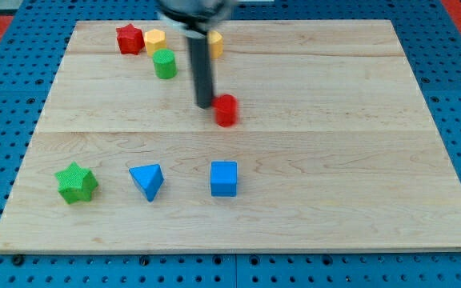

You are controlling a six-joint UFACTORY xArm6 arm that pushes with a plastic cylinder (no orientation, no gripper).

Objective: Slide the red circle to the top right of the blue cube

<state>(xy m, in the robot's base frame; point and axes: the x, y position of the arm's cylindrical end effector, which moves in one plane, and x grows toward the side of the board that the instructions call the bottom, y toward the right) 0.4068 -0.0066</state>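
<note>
Upright, rod blurred, my tip (206, 105) just left of red circle (226, 110), blue cube (223, 178) below, no jaws

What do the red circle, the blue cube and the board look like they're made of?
Red circle and blue cube: probably plastic, with solid saturated colour and a matte, faintly ribbed look. Board: pale wood, with visible grain and plank seams, low sheen. My tip sits at the circle's left.

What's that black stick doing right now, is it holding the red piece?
No gripper here: my tip holds nothing, it only pushes.
It sits against the red circle, on that block's left in the view, above the blue cube.
</note>
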